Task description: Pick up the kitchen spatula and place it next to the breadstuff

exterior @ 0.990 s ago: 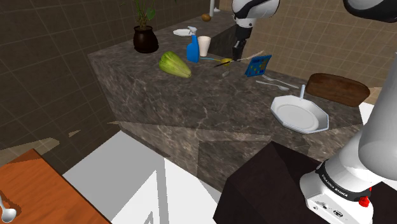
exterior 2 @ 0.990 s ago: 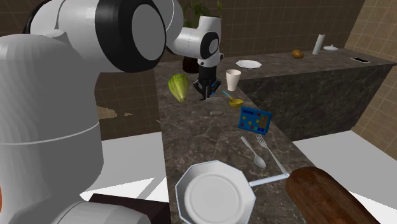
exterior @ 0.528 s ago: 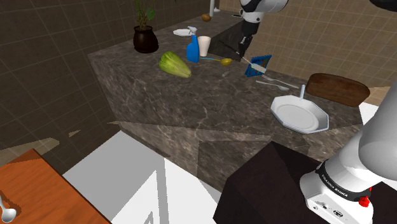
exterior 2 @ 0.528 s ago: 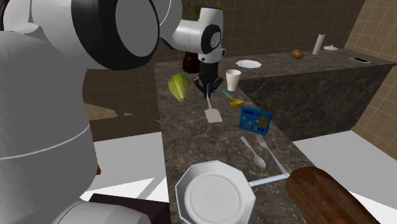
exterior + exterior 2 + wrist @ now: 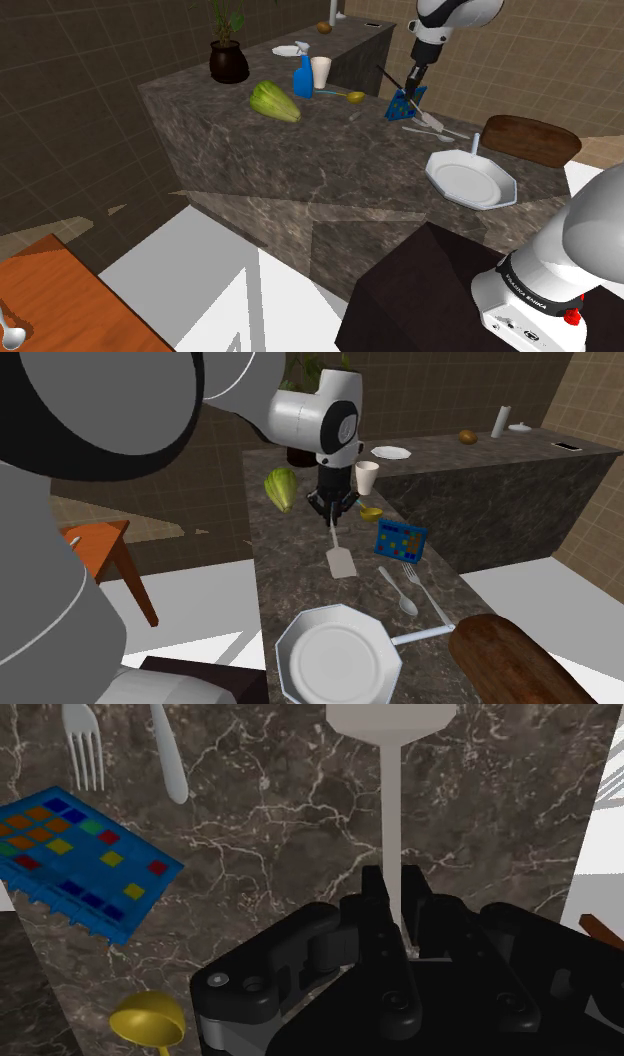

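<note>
Grey spatula clasped in the pincer, blue tray and fork nearby

We see a white eight-sided plate at the near end of the dark marbled counter in the second exterior view. Farther along lie a spoon and a fork side by side. Then come a blue board of coloured squares, a yellow scoop and a white cup, with a green cabbage to their left.
</note>
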`<control>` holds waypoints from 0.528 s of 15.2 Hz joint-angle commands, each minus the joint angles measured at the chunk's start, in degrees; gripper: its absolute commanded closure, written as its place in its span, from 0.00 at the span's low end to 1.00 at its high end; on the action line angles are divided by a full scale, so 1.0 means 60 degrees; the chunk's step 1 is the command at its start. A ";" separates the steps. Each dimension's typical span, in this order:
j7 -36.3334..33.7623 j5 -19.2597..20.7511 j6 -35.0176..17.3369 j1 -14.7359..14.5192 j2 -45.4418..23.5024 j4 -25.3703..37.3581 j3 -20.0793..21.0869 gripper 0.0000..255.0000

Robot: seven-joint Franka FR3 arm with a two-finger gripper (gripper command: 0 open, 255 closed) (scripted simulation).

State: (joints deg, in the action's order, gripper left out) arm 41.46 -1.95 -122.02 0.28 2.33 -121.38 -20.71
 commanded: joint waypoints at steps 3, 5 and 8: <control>0.0188 0.0550 -0.0079 0.0291 0.1299 -0.1297 -0.0207 1.00; 0.0279 0.0842 -0.0081 0.0481 0.1944 -0.1909 -0.0302 1.00; 0.0448 0.1289 -0.0007 0.0834 0.2905 -0.2749 -0.0443 1.00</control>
State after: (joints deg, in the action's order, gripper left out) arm 43.91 4.93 -122.39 4.66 17.95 -136.47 -23.16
